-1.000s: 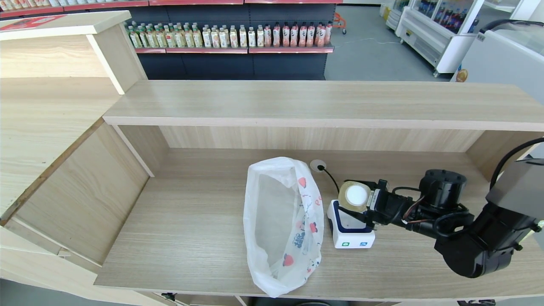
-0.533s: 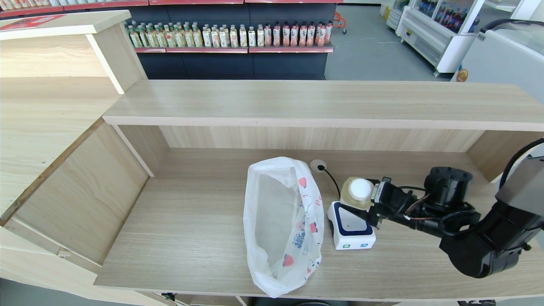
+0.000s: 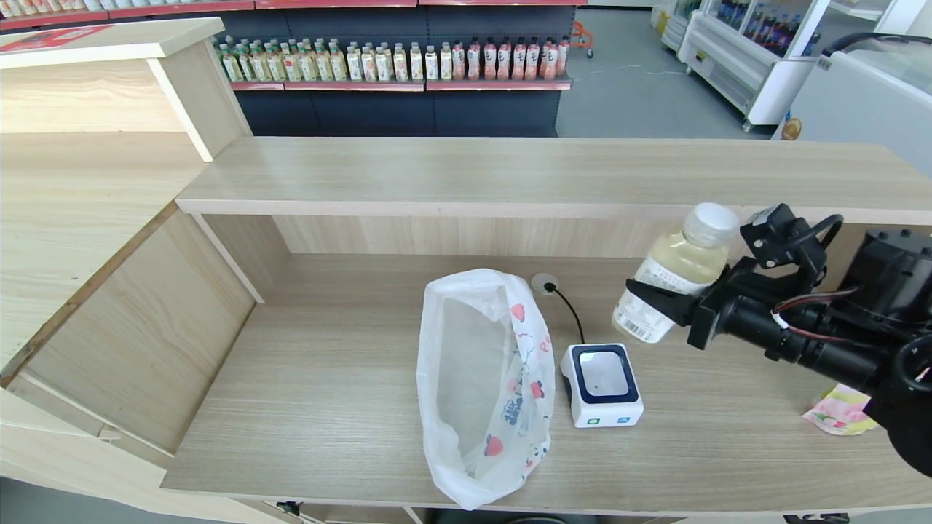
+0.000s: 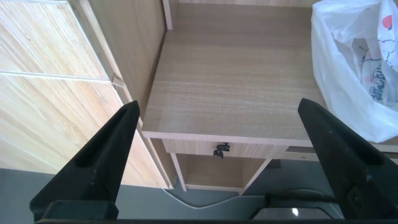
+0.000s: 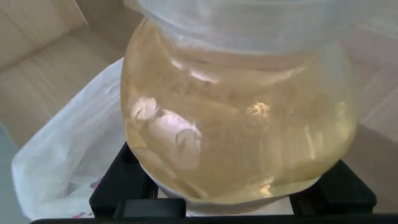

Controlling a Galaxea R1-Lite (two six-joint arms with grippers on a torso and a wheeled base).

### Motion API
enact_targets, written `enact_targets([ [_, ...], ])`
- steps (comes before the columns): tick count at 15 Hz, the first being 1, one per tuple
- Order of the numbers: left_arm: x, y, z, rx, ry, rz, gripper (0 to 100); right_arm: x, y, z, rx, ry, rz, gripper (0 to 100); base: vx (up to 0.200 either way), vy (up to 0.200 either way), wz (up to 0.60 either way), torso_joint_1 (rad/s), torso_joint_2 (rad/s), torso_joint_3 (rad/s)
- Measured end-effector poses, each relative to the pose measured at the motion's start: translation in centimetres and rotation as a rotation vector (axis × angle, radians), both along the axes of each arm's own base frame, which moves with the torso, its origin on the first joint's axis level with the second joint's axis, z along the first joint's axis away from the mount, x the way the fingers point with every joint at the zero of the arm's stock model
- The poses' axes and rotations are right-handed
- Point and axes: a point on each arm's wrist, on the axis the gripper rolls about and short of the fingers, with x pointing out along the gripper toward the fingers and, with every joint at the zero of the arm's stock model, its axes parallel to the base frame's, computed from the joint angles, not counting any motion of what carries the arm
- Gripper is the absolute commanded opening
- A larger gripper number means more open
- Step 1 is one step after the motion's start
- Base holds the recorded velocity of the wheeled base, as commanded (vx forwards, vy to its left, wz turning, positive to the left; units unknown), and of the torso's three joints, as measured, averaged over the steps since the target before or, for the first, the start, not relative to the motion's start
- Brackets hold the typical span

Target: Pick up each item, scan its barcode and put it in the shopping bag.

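Your right hand (image 3: 666,295) is clamped round one bottle (image 3: 673,280) of pale drink, held up off the desk (image 3: 328,407); white cap tipped toward 1 o'clock, barcode end low toward 7 o'clock. From the right wrist, the bottle's (image 5: 242,124) belly looms close with the bag (image 5: 68,155) beyond it.

Look at what lies between bottle and bag: one scanner (image 3: 601,382), white with a dark window, standing on the desk at 7 o'clock of the bottle; its black cable (image 3: 564,302) runs off toward 11 o'clock to a round socket (image 3: 545,282). One shopping bag (image 3: 484,378), mouth gaping, sits just beside the scanner at its 9 o'clock.

One pink packet (image 3: 841,410) lies at 3 o'clock of the scanner, well apart, partly hidden under your right arm. The raised ledge (image 3: 546,175) crosses at 12 o'clock, just behind the bottle.

Your left hand (image 4: 217,155) is held high off the desk's near edge, fingers spread wide, gripping nothing; the bag (image 4: 354,68) is near it.
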Motion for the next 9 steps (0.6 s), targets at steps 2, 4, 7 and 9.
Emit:
enact_targets([
  [2,0.0,0.0,0.0,0.0,0.0,0.0,100,-1.8,0.9,-0.1,0.131,0.25,-0.025,0,0.0,0.0,0.0,0.0,0.0,0.0],
  [4,0.0,0.0,0.0,0.0,0.0,0.0,100,-3.4,1.7,0.6,0.182,0.346,-0.004,0,0.0,0.0,0.0,0.0,0.0,0.0],
  [7,0.0,0.0,0.0,0.002,0.0,0.0,100,-4.0,1.9,1.5,0.195,0.318,0.017,0,0.0,0.0,0.0,0.0,0.0,0.0],
  [9,0.0,0.0,0.0,0.0,0.0,0.0,100,-4.1,2.0,1.7,0.197,0.314,0.021,0,0.0,0.0,0.0,0.0,0.0,0.0],
])
